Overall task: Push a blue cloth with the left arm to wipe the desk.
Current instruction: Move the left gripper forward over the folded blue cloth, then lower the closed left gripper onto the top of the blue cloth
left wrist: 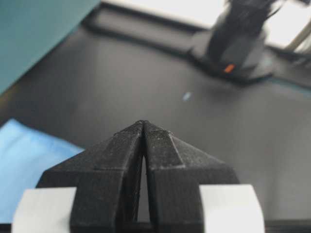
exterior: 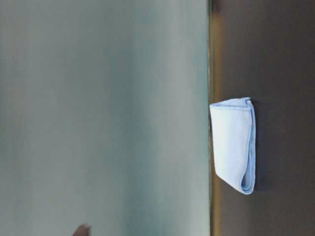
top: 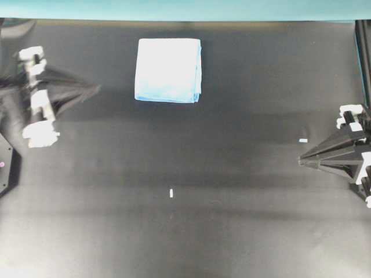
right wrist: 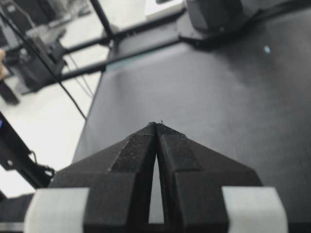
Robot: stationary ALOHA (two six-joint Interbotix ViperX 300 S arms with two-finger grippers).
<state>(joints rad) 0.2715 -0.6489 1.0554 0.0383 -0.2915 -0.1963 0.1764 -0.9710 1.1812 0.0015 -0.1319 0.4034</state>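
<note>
The folded, roughly square light-blue cloth [top: 168,70] lies flat near the top centre of the overhead view, on the matte-black desk [top: 191,168] beside its teal edge strip. The black left gripper [top: 93,88], jaws pressed together, sits at far left, pointing right; the cloth lies up and right of it, apart. The right gripper [top: 302,158], also closed, sits farther off.

From my remote seat, a plain teal backdrop wall [top: 185,8] runs along the far edge of the overhead view and fills most of the table-level view, evenly lit. In the right wrist view I see a pale, brightly lit floor [right wrist: 43,116] beside the rig, crossed by black metal frame bars [right wrist: 104,22] and thin dark cables [right wrist: 48,68].
</note>
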